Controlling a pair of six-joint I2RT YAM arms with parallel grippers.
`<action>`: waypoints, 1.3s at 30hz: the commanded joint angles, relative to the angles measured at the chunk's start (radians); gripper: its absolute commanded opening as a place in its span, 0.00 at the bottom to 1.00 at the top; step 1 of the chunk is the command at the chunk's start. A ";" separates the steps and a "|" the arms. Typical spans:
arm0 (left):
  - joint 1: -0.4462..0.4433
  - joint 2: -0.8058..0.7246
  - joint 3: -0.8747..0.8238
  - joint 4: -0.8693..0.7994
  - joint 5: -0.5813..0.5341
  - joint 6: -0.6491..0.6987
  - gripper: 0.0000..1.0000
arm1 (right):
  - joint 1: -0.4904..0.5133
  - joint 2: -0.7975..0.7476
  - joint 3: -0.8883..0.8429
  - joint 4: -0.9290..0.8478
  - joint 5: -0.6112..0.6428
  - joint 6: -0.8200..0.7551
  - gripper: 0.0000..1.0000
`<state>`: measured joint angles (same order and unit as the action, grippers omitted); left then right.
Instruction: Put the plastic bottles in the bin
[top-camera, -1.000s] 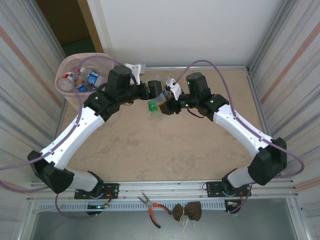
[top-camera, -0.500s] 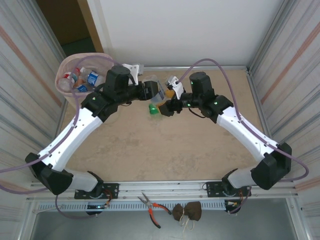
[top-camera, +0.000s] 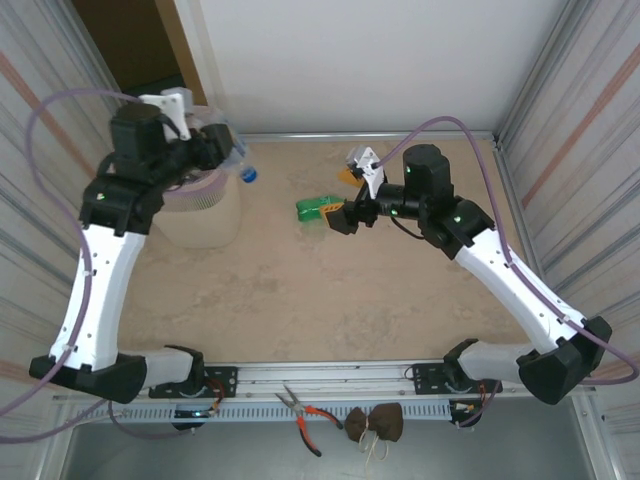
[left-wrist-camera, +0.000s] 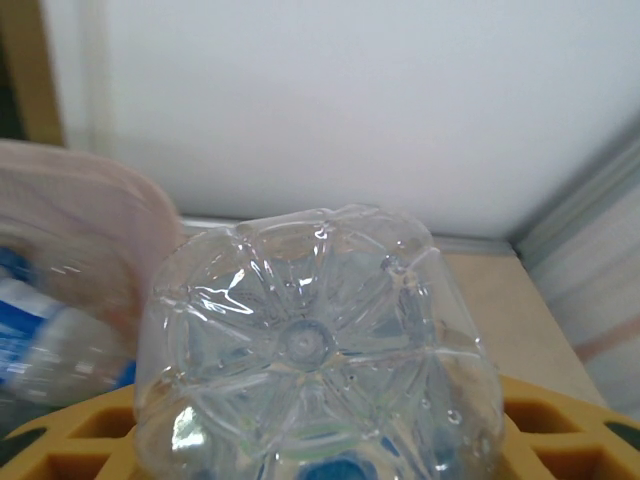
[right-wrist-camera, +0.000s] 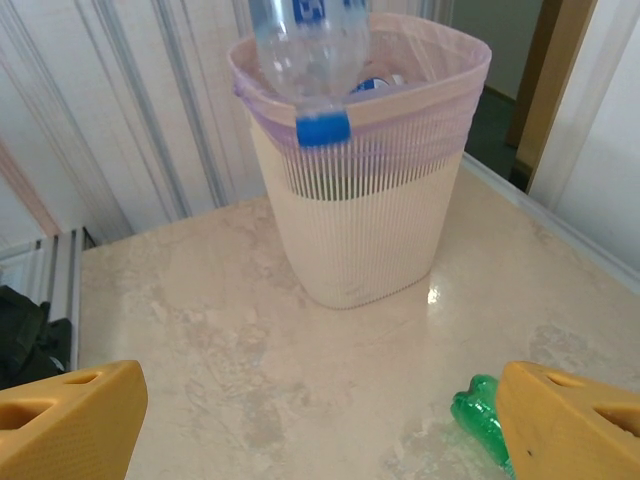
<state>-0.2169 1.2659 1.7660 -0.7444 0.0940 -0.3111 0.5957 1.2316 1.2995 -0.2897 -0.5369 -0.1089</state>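
A clear plastic bottle (top-camera: 236, 162) with a blue cap (right-wrist-camera: 323, 128) hangs cap-down over the right rim of the bin (top-camera: 200, 215). My left gripper (top-camera: 220, 150) is shut on it. In the left wrist view its ribbed base (left-wrist-camera: 305, 345) sits between my yellow fingers (left-wrist-camera: 560, 420). The pale bin (right-wrist-camera: 360, 210) stands at the back left with several bottles (left-wrist-camera: 30, 330) inside. A green bottle (top-camera: 318, 208) lies on the table, just left of my right gripper (top-camera: 350, 215). That gripper (right-wrist-camera: 320, 430) is open and holds nothing; the green bottle (right-wrist-camera: 480, 415) lies beside its right finger (right-wrist-camera: 570, 420).
Corrugated panels wall in the table (top-camera: 300, 290) on both sides, and a white wall closes the back. Red-handled pliers (top-camera: 303, 411) and a brown pouch (top-camera: 376, 424) lie on the front rail, outside the table area.
The right gripper opened and let go of the clear bottle. The left arm swung up and to the left with it, from the table's middle to the bin's rim.
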 joint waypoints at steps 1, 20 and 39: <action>0.086 -0.014 0.083 -0.070 0.033 0.109 0.50 | 0.006 -0.030 -0.008 -0.021 0.020 -0.010 0.89; 0.418 0.126 0.120 -0.144 0.100 0.237 0.50 | 0.007 -0.022 0.000 -0.037 0.018 -0.013 0.89; 0.418 0.299 0.025 -0.292 0.156 0.361 0.51 | 0.012 -0.020 -0.002 -0.052 0.020 -0.012 0.89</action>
<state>0.1955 1.5547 1.8030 -0.9802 0.2207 0.0158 0.5964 1.2236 1.2995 -0.3359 -0.5209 -0.1127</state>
